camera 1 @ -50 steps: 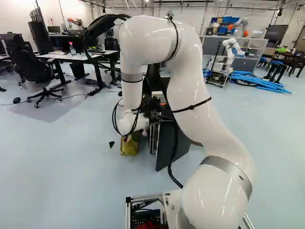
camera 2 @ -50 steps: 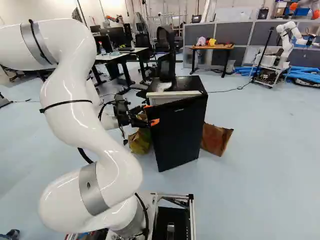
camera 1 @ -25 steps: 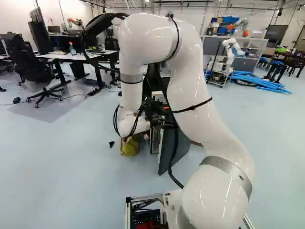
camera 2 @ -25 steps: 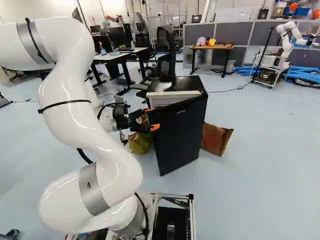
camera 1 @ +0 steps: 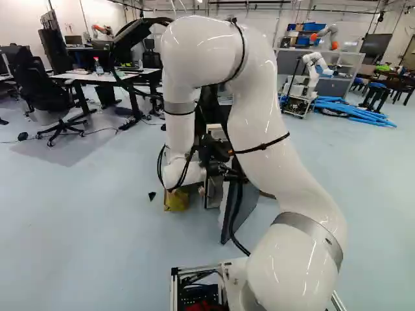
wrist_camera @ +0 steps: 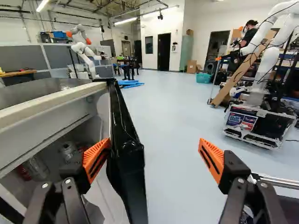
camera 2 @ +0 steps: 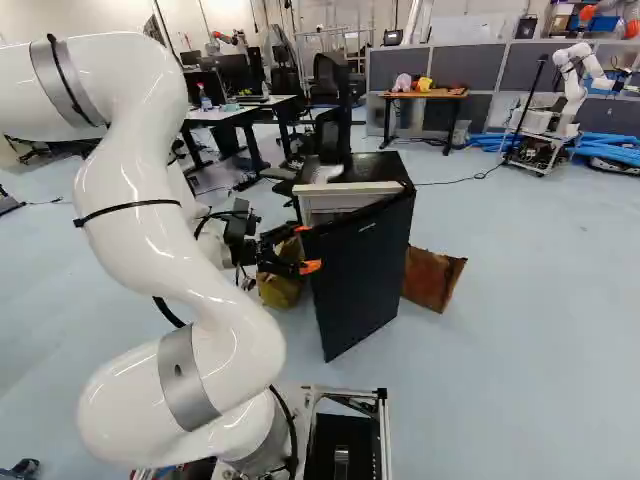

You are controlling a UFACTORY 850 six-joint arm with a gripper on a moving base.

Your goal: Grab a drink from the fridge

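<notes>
My gripper (camera 2: 307, 248) is at the free edge of the black fridge door (camera 2: 362, 275) in the right base view. The wrist view shows the gripper (wrist_camera: 155, 151) open wide, with the door's edge (wrist_camera: 128, 161) between its fingers. One finger is inside the doorway, its orange pad (wrist_camera: 96, 158) against the door's inner side; the other stands well away outside. The door stands partly open from the fridge body (wrist_camera: 51, 105). Cans (wrist_camera: 68, 149) show dimly inside, partly hidden behind the inner finger.
A brown paper bag (camera 2: 432, 278) stands beside the fridge, a yellow-green bag (camera 2: 280, 288) at its other side. An office chair (camera 2: 333, 120) is behind it. Another robot (wrist_camera: 268, 60) on a wheeled case stands beyond the door's outer side, a person near it.
The fridge door has swung further open, its free edge coming closer to my base. My gripper has moved the same way, its finger staying at the door. The base has stayed put.
</notes>
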